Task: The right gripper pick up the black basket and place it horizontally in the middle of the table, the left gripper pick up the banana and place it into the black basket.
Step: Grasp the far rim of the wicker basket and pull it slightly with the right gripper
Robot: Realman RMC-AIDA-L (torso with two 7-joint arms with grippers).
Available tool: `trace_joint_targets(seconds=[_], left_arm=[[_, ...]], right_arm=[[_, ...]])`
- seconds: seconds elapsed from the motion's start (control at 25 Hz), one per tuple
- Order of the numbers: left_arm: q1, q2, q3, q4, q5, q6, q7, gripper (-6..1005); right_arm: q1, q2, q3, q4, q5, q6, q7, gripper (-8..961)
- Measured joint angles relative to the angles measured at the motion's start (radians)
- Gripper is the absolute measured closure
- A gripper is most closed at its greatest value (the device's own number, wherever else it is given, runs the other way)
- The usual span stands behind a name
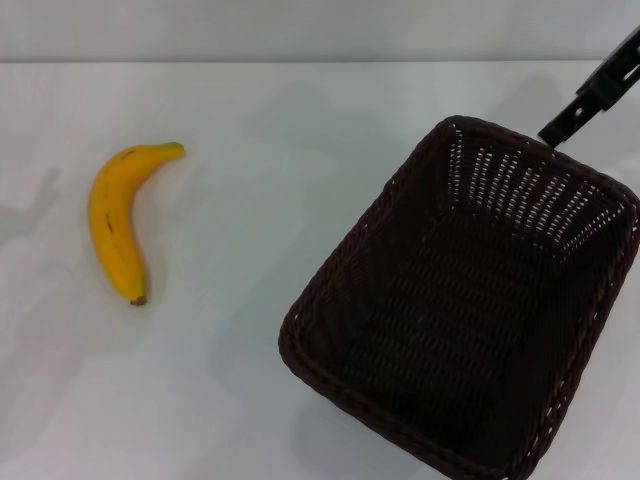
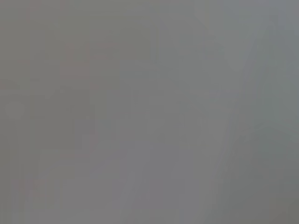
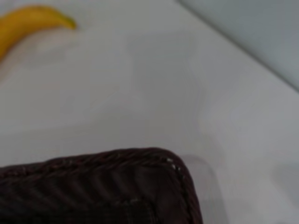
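Right end effector [image 1: 556, 132] reaches the far rim of the black basket [image 1: 470, 300], finger state unclear, seemingly to swing the skewed basket toward mid-tabletop [image 1: 260, 200], well apart from the banana [image 1: 120, 215].

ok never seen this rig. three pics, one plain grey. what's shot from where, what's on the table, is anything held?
It is a two-armed robot, seen through three cameras. The head view looks down from the robot's head: a white table, a banana lying loose on the robot's left, and a tilted black basket on its right. The dark piece at the basket's far rim is the right tool; whether it is gripping the rim cannot be told. The right wrist view, from that arm, shows a basket corner close up with the banana farther off. The left wrist view shows only plain grey, and the left tool is not visible anywhere.
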Motion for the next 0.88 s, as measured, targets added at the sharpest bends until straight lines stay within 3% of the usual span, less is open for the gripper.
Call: trace_joint_targets(seconds=[0.16, 0.56, 0.88], left_arm=[[0.005, -0.004, -0.001, 0.023, 0.007, 0.005, 0.003, 126], [0.007, -0.002, 0.0, 0.024, 0.01, 0.007, 0.007, 126], [-0.006, -0.005, 0.0, 0.028, 0.016, 0.006, 0.008, 126]], right_arm=[[0.054, 0.027, -0.027, 0.102, -0.06, -0.033, 0.011, 127], [0.114, 0.043, -0.074, 0.327, -0.132, -0.169, 0.018, 133], [0.139, 0.075, -0.174, 0.429, -0.141, -0.252, 0.033, 137]])
